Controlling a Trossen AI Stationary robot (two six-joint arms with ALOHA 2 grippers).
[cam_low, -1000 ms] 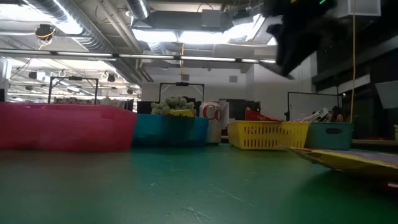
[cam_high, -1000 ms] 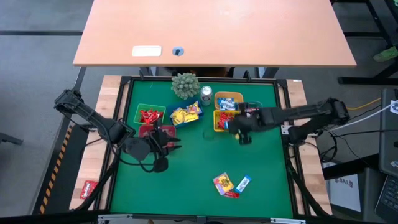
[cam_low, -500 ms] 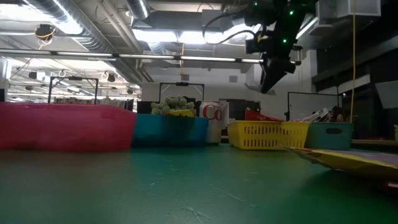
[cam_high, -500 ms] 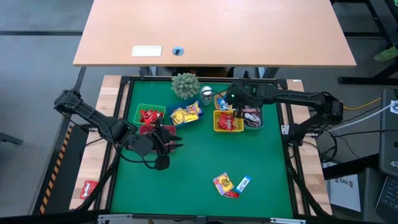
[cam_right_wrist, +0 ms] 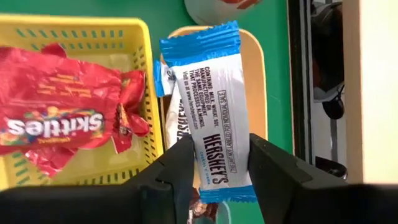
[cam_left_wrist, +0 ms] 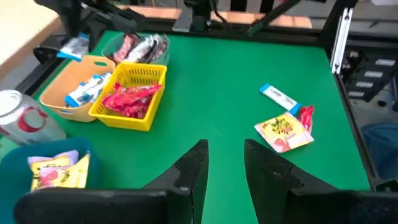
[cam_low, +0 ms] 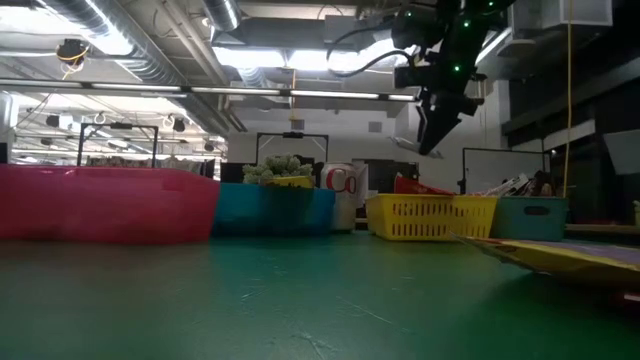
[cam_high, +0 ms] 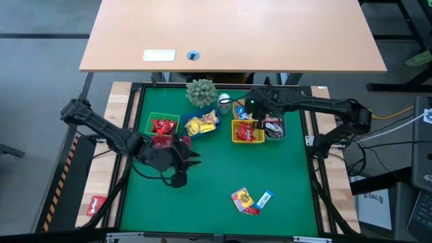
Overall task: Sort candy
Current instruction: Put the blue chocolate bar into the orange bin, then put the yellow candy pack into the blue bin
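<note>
From overhead, the right gripper [cam_high: 258, 116] hangs over the back row of bins, right at the tan bin [cam_high: 247, 108], while the left gripper [cam_high: 183, 160] waits high near the red bin [cam_high: 160, 141]. Three loose candies [cam_high: 248, 200] lie on the green mat [cam_high: 216, 182] toward the front, well apart from both arms, though the left one is nearer. A second ago the right gripper was out over the open mat beside the yellow bin [cam_high: 246, 132]; now it has swung back over the bins.

At table level, the right gripper [cam_low: 432, 130] sits high above the yellow bin [cam_low: 430, 216], fingers pointing down.

Past the left wrist, its fingers [cam_left_wrist: 193, 168] stand apart with nothing between them, and the loose candies [cam_left_wrist: 285, 129] lie ahead.

Past the right wrist, the fingers [cam_right_wrist: 180, 163] flank a blue-and-white bar [cam_right_wrist: 212, 112], long axis running straight out from the jaws, directly above the tan bin [cam_right_wrist: 257, 81] that already holds its match. Whether they clamp it or are letting go, I cannot tell.
</note>
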